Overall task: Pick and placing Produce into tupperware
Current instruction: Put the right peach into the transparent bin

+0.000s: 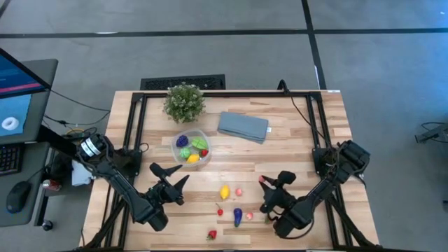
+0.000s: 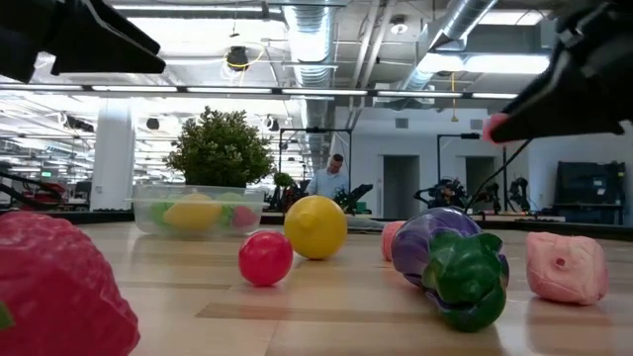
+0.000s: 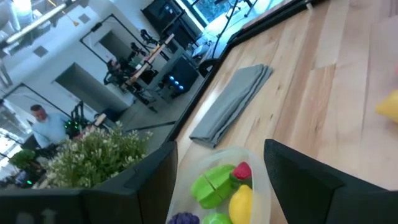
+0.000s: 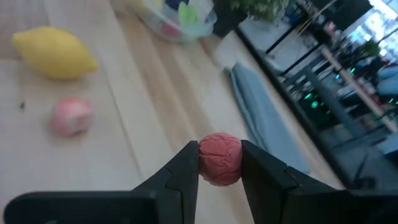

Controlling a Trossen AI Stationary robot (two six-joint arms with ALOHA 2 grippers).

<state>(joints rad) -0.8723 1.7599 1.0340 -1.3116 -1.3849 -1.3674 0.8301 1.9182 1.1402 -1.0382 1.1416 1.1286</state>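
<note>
The clear round tupperware [image 1: 191,148] stands left of the table's middle and holds yellow, green, purple and red produce [image 3: 221,186]. My left gripper [image 1: 170,176] hovers open just near of it, and the container shows between its fingers [image 3: 298,180]. My right gripper [image 1: 264,181] is shut on a small red bumpy fruit [image 4: 219,158] above the table right of middle. Loose on the wood lie a yellow lemon [image 1: 225,191], a pink piece [image 1: 239,191], a small red ball [image 1: 220,211], a purple eggplant [image 1: 238,217] and a strawberry [image 1: 212,235]. My right gripper pinches the red bumpy fruit by its two opposite sides [image 4: 205,163] between the free ends of its two fingers. The fingers slant down from the table's near right side toward the far left. The fruit is lifted clear of the table.
A leafy potted plant [image 1: 185,102] stands at the far edge behind the tupperware. A folded grey-blue cloth [image 1: 243,127] lies right of it. Bare wood lies between the cloth and the loose produce. A person [image 2: 329,178] shows in the room beyond.
</note>
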